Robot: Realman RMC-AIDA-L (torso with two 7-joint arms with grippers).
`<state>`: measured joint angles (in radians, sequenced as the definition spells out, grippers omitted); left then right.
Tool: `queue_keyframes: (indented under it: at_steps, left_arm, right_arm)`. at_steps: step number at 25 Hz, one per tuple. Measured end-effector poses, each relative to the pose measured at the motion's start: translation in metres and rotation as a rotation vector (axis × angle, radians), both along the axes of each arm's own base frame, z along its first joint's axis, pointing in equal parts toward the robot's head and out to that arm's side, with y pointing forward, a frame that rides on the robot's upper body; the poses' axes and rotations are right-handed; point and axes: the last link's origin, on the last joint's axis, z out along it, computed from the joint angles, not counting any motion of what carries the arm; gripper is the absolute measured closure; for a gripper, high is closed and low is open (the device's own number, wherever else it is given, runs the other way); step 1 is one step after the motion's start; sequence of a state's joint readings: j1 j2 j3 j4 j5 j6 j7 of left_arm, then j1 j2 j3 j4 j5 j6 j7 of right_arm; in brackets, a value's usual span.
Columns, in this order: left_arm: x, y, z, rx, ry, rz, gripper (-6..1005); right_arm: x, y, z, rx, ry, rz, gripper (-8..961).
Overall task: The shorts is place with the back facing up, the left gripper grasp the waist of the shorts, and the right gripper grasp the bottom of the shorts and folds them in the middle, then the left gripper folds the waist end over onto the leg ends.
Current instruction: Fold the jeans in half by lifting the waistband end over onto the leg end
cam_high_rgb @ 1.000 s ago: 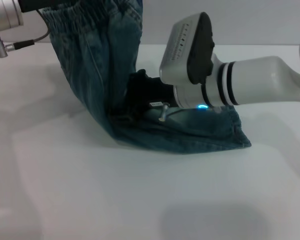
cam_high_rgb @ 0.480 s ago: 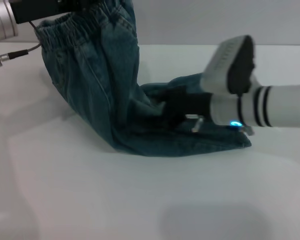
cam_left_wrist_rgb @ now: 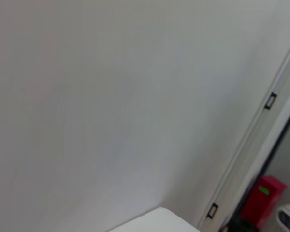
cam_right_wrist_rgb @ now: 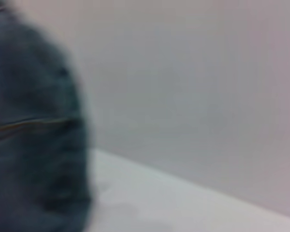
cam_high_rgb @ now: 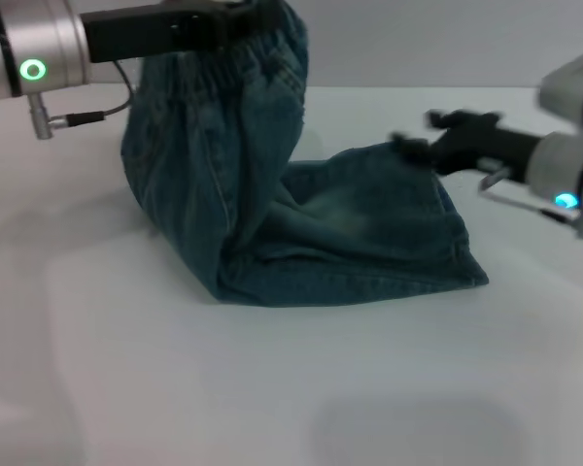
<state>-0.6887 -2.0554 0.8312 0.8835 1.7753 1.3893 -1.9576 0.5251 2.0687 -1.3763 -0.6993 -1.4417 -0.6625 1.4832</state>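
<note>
Work surface: plain white tabletop (cam_high_rgb: 272,388) against a pale wall, nothing else on it near the garment.

Item: washed blue-green denim shorts (cam_high_rgb: 301,233), already doubled lengthwise. Lower half lies flat on the table w/ the straight-hemmed leg ends (cam_high_rgb: 457,243) pointing toward the robot's right. Upper half is lifted, hanging as a near-vertical drape on the left side.

Left gripper (cam_high_rgb: 238,19): slim black claw on a silvery arm, high above the table, pinching the ruffled elastic waist of the shorts (cam_high_rgb: 223,53). Fabric bunches at the claw; grip looks firm. The left wrist view shows mostly wall.

Right gripper (cam_high_rgb: 418,131): black narrow claw on an arm w/ a silvery joint and blue light, hovering just beside the far leg-end corner, apparently clear of the cloth. Fingers blurred; spread, part open.

Step in hand (judgement): final fold, waist end over onto leg ends.

Procedure notes:
- Carry waist toward the right in a low arc; keep slight tension so the drape unrolls w/o dragging the flat layer.
- Keep right arm out of the sweep path.
- Aim waistband edge parallel to the hems, stacked on them, not short.
- Lower until cloth rests, then release; releasing high risks a skewed, rumpled fold.
</note>
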Motion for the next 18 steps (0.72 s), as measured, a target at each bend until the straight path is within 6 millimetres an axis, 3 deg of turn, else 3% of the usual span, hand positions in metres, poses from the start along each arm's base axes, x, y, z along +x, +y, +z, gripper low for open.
queue_keyframes:
  at_steps: [2, 10, 18]
  left_arm:
    - [0.014, 0.002, -0.009, -0.024, 0.014, -0.034, 951]
    - [0.027, 0.003, -0.022, -0.062, 0.039, -0.063, 950]
    - [0.042, -0.004, -0.041, -0.144, 0.088, -0.115, 930]
  right_arm:
    - [0.013, 0.005, 0.017, 0.078, 0.012, -0.045, 314]
    - [0.05, 0.008, 0.066, 0.27, 0.102, -0.186, 314]
    - [0.062, 0.009, 0.072, 0.308, 0.106, -0.22, 314]
